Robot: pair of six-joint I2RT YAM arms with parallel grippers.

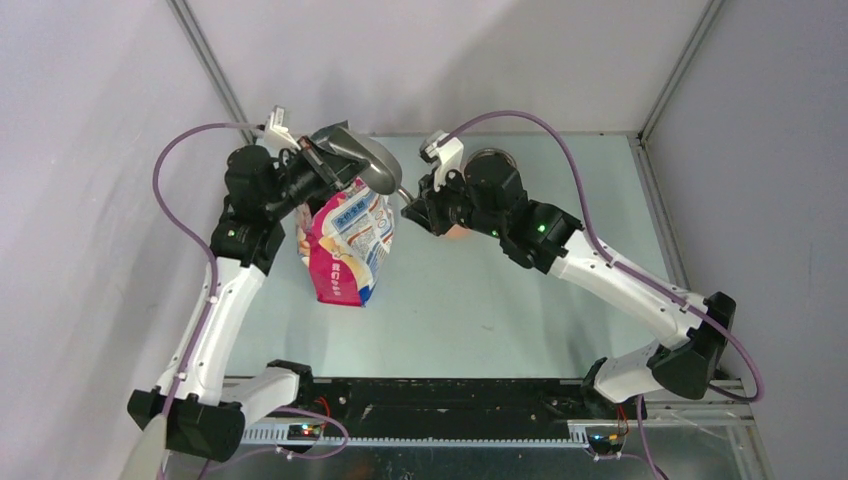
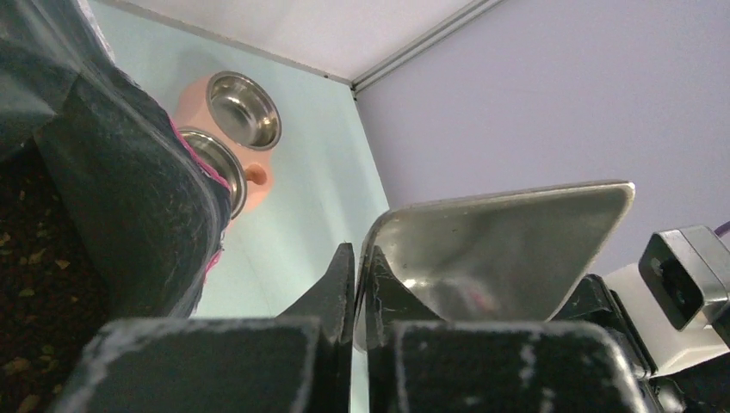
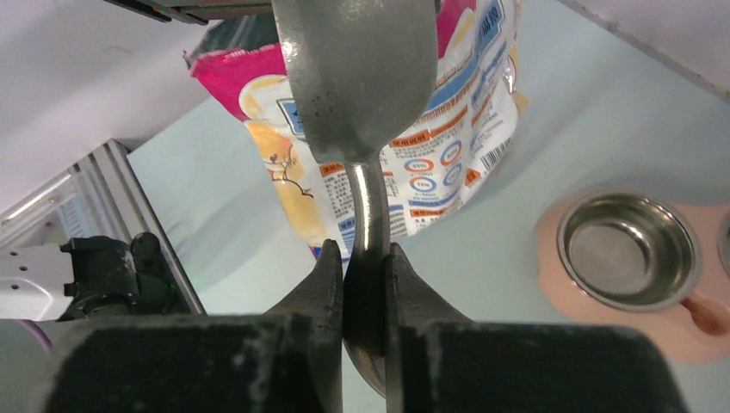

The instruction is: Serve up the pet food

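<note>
Left wrist view gives the only likely glimpse of the pet food: a dark brown, speckled mass to the left of the left gripper. It seems to lie inside the open mouth of the printed bag, though I cannot be sure. None shows in the scoop, whose shiny hollow just right of those fingers looks bare.

The left gripper is pinched together on the wall of the scoop. The right gripper is clamped on the thin handle, with the bowl of the scoop straight ahead of its fingertips and the bag beyond that. Ahead and to its right sits the pink feeder, and its steel bowl is unfilled.

Both arms grip one rigid tool, so the main risk is a pull by either before the other lets go, which could twist the scoop or drag it through a grip. The handle is narrow and rounded, so the bowl may roll once loaded and spill kibble. Digging in could also tip the light bag.
</note>
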